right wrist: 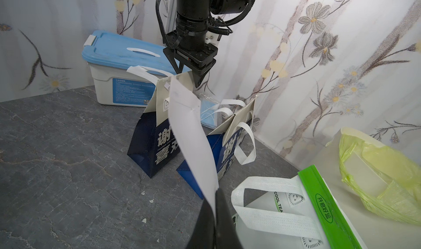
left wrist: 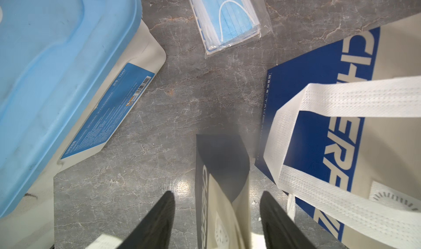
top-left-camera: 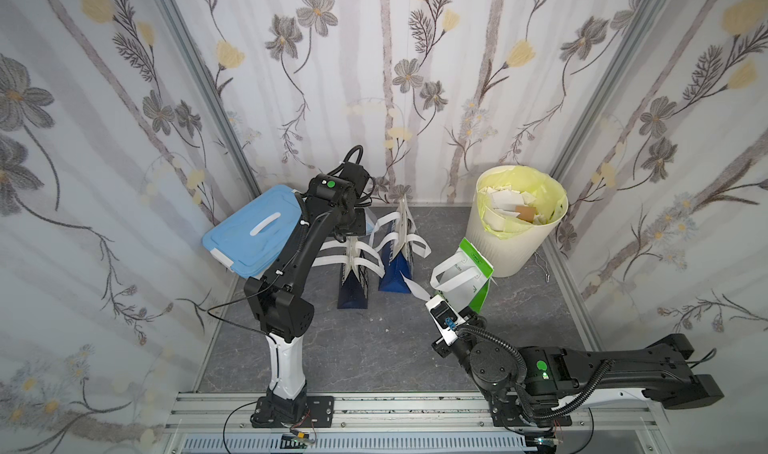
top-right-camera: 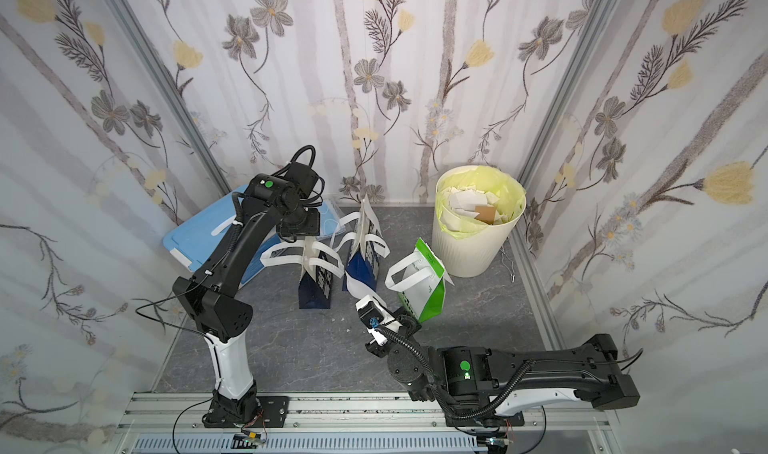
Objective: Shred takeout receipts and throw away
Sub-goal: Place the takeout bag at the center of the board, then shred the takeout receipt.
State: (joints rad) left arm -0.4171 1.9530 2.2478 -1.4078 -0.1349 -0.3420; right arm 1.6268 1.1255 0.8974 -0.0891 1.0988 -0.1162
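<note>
My right pincer point(right wrist: 216, 202) is clamped tight on the lower end of a takeout receipt point(right wrist: 191, 131), a long white slip that rises from the fingertips and curls over in the air with its far end free. In a top view the receipt point(top-left-camera: 417, 288) hangs between this pincer point(top-left-camera: 430, 301) and the foot of the brighter blue bag point(top-left-camera: 397, 271). Just beside my right wrist stands the green-and-white bag point(top-left-camera: 469, 277), its white handles looped towards me. My left pincer point(left wrist: 216, 194) is spread wide and grips nothing. It hovers over the top edge of the dark navy bag point(left wrist: 222, 168), one finger to either side of the folded flap without touching it. The two blue bags stand upright next to each other on the grey marbled tabletop point(top-left-camera: 374, 348), their white handles splayed out. Beyond the left pincer a packet of blue face masks point(left wrist: 227, 20) lies flat, and a storage box with a blue lid point(top-left-camera: 253, 227) sits in the far corner on my left. In the far corner on my right stands the pale waste bin point(top-left-camera: 511, 248) with its yellow-green liner, holding white paper scraps point(top-left-camera: 505, 202) and one brown piece. A few tiny white flecks point(right wrist: 144, 220) lie on the tabletop near my right pincer.
</note>
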